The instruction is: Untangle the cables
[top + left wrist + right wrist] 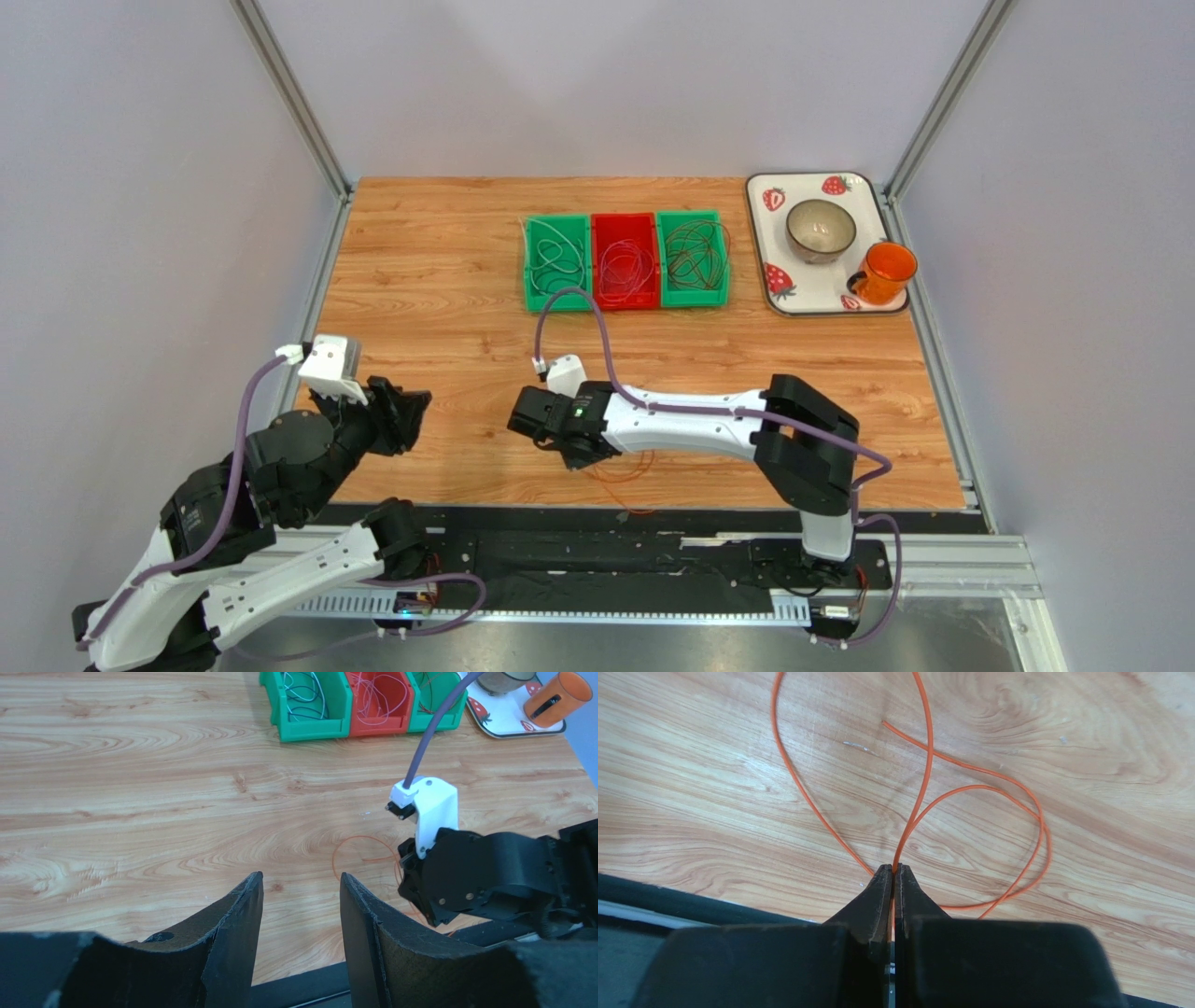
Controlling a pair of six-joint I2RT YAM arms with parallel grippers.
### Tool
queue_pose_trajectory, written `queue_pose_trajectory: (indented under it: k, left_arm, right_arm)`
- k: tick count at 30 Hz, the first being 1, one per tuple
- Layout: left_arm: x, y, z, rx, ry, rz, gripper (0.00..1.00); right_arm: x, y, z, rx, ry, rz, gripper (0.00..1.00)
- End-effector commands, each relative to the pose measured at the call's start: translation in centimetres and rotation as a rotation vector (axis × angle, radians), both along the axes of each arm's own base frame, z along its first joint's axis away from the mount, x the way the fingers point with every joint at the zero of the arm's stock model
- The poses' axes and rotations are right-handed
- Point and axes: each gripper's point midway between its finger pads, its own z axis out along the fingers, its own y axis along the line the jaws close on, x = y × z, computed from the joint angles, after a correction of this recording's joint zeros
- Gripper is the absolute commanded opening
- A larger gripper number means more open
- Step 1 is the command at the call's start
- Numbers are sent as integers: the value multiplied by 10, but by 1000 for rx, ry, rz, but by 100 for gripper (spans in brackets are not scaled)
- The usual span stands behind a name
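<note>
Right tool (893,871): jaws pressed together, no gap visible at the tips. It has the orange cable (930,756) pinched right at the tips; two strands run out from the pinch point.

The orange cable lies flat on the surface (435,266) at the near edge, roughly mid-width. It is one thin wire in loose loops that cross over themselves several times just ahead of the tips. One free end sits on the wood inside the loops. From the top view most of it is hidden under the right arm, with only a bit showing by the near edge.

Left tool (302,882): jaws about half apart, bare wood visible through the gap, nothing held. It sits over the near left part of the surface, pointing toward the right tool, well apart from the orange cable. It is held well above the wood.

The rest of the cables are in three bins side by side at the far edge, about mid-width:
- left green bin (557,304): pale cables (558,256)
- red bin (626,301): light cables (627,266)
- right green bin (694,298): dark cables (693,255)

All are coiled loosely, each lot inside its own bin.

Far right corner: strawberry-print tray (765,238) carrying a bowl (821,228) and an orange cup (884,272) standing upright at the tray's near right corner.
</note>
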Motion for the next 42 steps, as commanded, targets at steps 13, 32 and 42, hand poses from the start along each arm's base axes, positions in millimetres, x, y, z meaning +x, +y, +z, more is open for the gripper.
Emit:
queue_pose_trajectory:
  k: [13,32,42]
  left_arm:
    - [2,1,3,-3,-16,12,52]
    - [3,2,2,0,-18,14,51]
    - [3,3,3,-3,-19,21,50]
  right_arm:
    - [77,-43,132,132,-245,-79,0]
    - [163,-99,320,282,-643,-178,0]
    - [175,-69,391,496,-730,-80,0]
